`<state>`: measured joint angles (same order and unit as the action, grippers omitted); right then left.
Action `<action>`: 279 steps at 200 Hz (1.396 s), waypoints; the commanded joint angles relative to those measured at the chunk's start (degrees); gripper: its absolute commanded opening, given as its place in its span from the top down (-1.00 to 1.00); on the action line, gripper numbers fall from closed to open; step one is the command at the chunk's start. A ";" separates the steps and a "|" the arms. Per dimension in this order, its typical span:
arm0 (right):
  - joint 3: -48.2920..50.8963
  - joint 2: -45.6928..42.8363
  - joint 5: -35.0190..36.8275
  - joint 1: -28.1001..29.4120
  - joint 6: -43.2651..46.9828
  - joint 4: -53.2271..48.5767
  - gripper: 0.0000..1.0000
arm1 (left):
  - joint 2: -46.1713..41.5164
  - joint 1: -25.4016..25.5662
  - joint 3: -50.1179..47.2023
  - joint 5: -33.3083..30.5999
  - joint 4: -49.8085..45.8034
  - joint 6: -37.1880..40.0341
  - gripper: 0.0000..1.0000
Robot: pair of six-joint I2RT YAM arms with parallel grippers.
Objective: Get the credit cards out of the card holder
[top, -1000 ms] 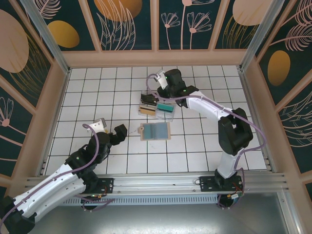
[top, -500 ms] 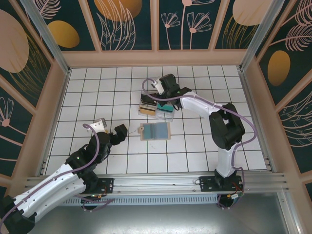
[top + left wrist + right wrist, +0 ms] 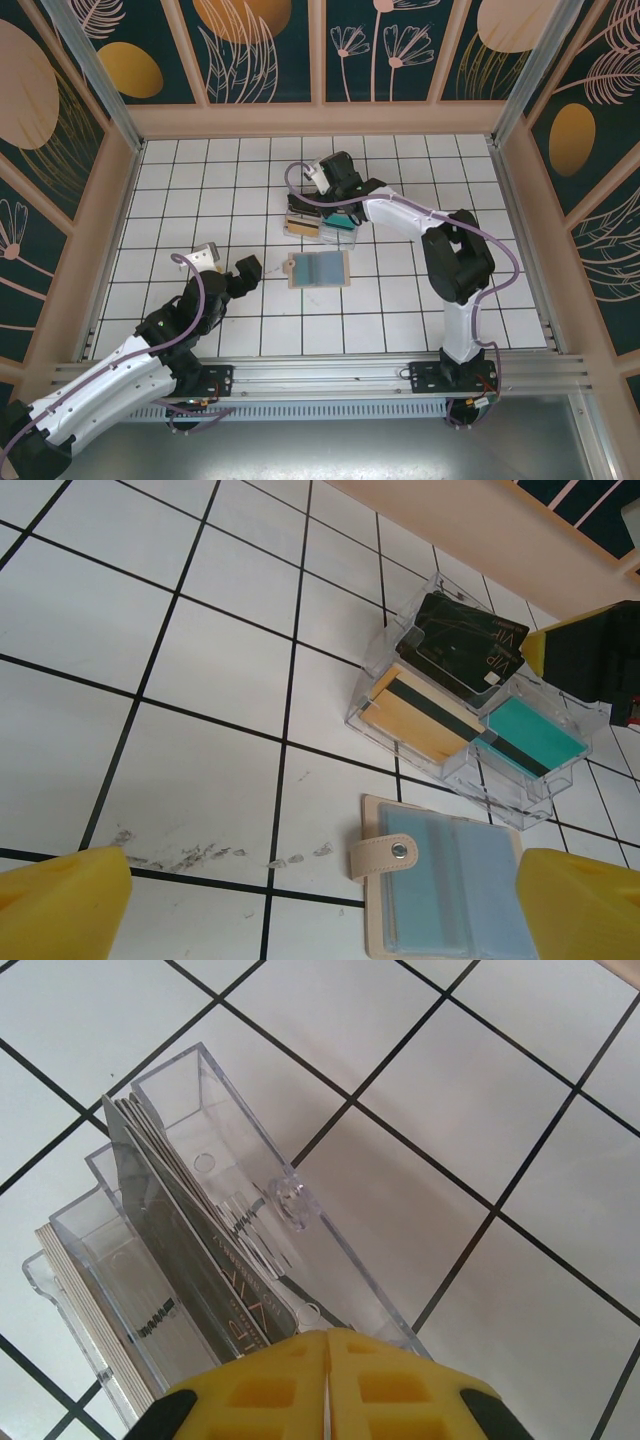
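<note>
My right gripper (image 3: 327, 1375), pinched shut on nothing, has moved down over the tray (image 3: 245, 1125) of credit cards (image 3: 425, 715); the card holder (image 3: 450, 885) looks emptied.

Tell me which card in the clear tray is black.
The VIP card, in the far compartment; the tan card and teal card sit in the nearer ones.

Bright, even overhead light; soft, short shadows on the white tiled floor (image 3: 400, 300). Mild glare on the clear plastic compartment tray (image 3: 240, 1135). Wrist views sharp mid-frame, yellow fingertips (image 3: 60, 900) soft at frame edge.
</note>
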<state>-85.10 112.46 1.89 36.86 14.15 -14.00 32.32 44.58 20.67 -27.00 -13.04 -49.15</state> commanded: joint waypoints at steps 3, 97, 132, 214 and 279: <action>-0.96 0.87 1.62 0.40 -1.31 -1.82 0.77 | -0.14 0.03 -0.45 0.46 1.17 0.14 -0.97; 1.72 -5.93 5.98 -0.32 -4.59 2.30 0.65 | 0.11 0.07 -0.36 0.39 1.52 0.13 -0.97; 1.65 -6.96 5.32 0.66 -6.53 3.06 0.63 | 0.42 0.07 -0.19 0.47 1.52 0.16 -0.97; 26.79 -28.04 -7.24 0.40 -27.65 16.63 0.76 | 4.15 0.07 -1.15 7.76 5.80 -0.51 -0.86; 49.18 -43.09 -8.56 4.15 -39.39 17.86 0.90 | 18.08 0.07 -2.82 19.65 19.16 -4.18 -0.30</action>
<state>-41.93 73.30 -5.13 40.03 -18.09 1.85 45.63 44.58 18.76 -13.21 -1.54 -51.42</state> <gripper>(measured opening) 0.067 0.686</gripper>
